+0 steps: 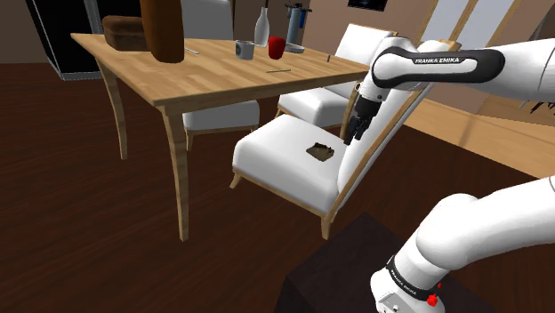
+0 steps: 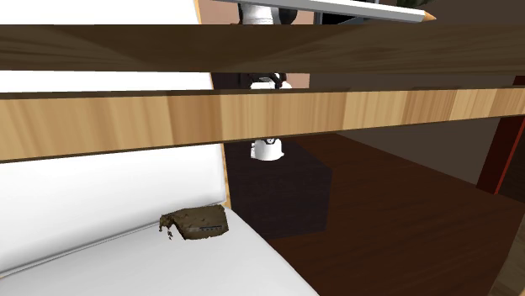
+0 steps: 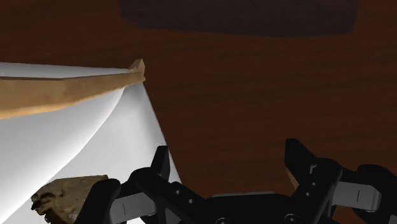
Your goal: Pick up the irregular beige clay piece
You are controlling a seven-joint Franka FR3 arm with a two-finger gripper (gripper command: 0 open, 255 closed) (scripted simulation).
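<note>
Tool (image 3: 229, 153) open wide, empty, just beside clay piece (image 3: 67, 194) on chair seat (image 1: 276, 151); needs centring over piece before descending.

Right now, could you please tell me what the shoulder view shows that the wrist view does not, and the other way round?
The shoulder view adds the wooden table with a bottle and red cup, the white arm and the dark stand. The wrist view adds the gripper's fingers close up, standing apart, with dark floor between them; the irregular brown piece lies beside one finger, not between them. Both show that piece resting on the white chair seat, with the gripper close by.
</note>
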